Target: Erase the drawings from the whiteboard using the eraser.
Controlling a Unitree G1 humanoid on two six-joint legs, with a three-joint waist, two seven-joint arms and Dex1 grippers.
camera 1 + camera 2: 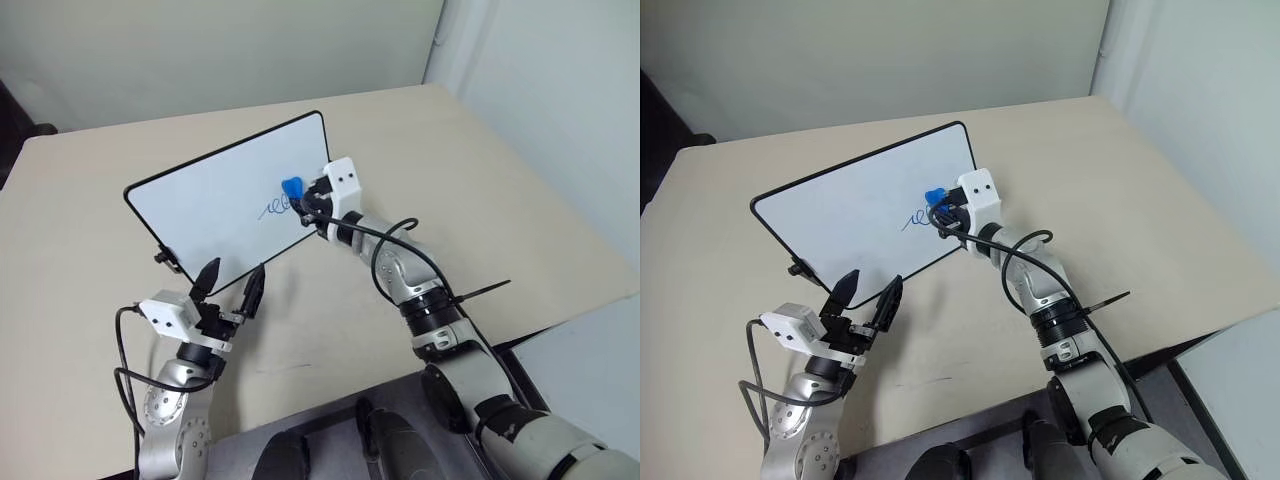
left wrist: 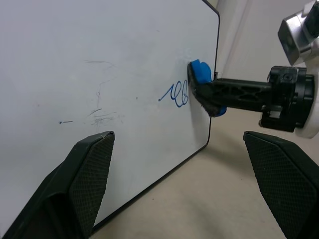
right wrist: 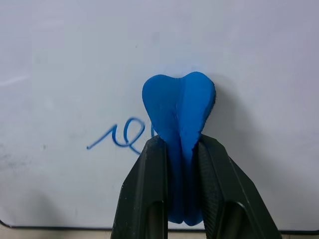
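Beige tabletop [image 1: 500, 190] is carrying the whiteboard [image 1: 210, 200], which is lying toward ten o'clock of the table's middle. Blue drawings [image 1: 272, 207] are sitting near the board's three o'clock edge. Over that edge the right gripper [image 3: 179, 149] is clenching the blue eraser [image 3: 179, 102], squeezing it and pressing its tip against the board at the scribble's three o'clock end. At the board's six o'clock rim the left gripper [image 1: 231, 281] is hanging released, fingers spread, holding nothing.

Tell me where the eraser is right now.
The eraser is pinched in the right pincer, pressed against the whiteboard at the right end of the drawings, near the board's right edge.
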